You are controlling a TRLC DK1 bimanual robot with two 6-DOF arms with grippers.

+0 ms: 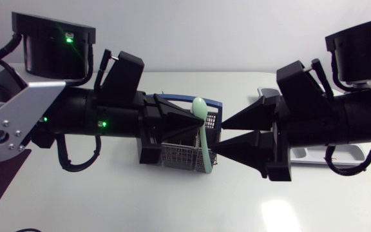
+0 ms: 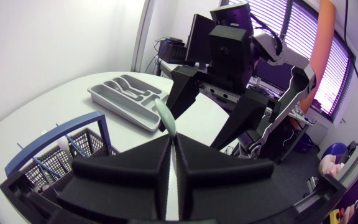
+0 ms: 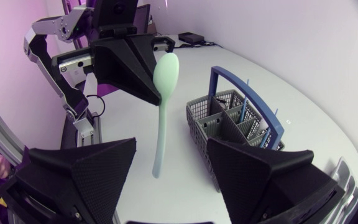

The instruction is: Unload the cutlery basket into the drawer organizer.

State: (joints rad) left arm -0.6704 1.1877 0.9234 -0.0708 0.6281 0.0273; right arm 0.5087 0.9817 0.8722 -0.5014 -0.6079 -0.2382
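My left gripper is shut on a pale green spoon just below its bowl, holding it upright above the wire cutlery basket with the blue handle. The spoon hangs with its handle down. My right gripper stands open, facing the left one, its fingertips just short of the spoon's handle and apart from it. Thin blue pieces still stand in the basket. The grey drawer organizer lies to the right, mostly hidden under my right arm in the head view.
The organizer sits at the right of the table, beside the basket. Both arms meet over the table's middle. White tabletop shows in front of the basket.
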